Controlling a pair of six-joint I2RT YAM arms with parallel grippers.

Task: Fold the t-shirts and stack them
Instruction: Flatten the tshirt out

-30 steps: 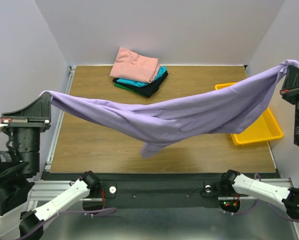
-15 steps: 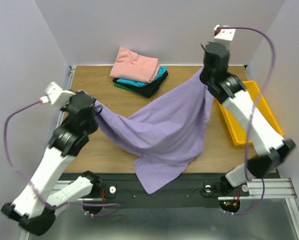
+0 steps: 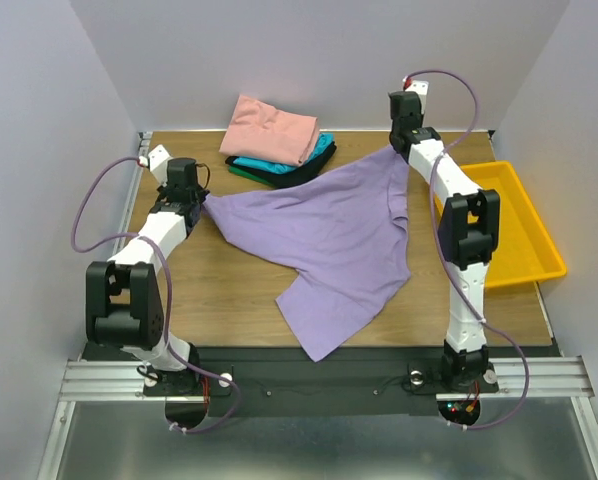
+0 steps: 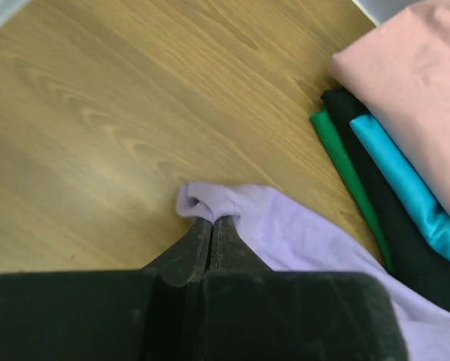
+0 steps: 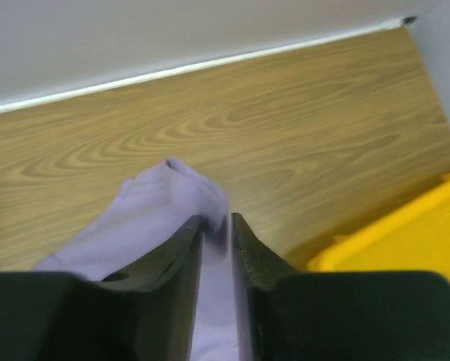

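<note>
- Top external: left gripper [image 3: 201, 200] and right gripper [image 3: 399, 152] reach far forward, low. The light purple t-shirt [image 3: 329, 235] lies on the table [image 3: 179, 290], stretched between them and trailing toward the near edge.
- Left wrist: left gripper pinched tight on a shirt corner.
- Right wrist: right gripper is letting go of another corner, its jaws barely apart.

High rear overview, close wrist views, purple t-shirt [image 3: 329, 225] in all

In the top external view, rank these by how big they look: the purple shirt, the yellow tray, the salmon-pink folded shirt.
1. purple shirt, clearly largest
2. yellow tray
3. salmon-pink folded shirt, smallest
</note>
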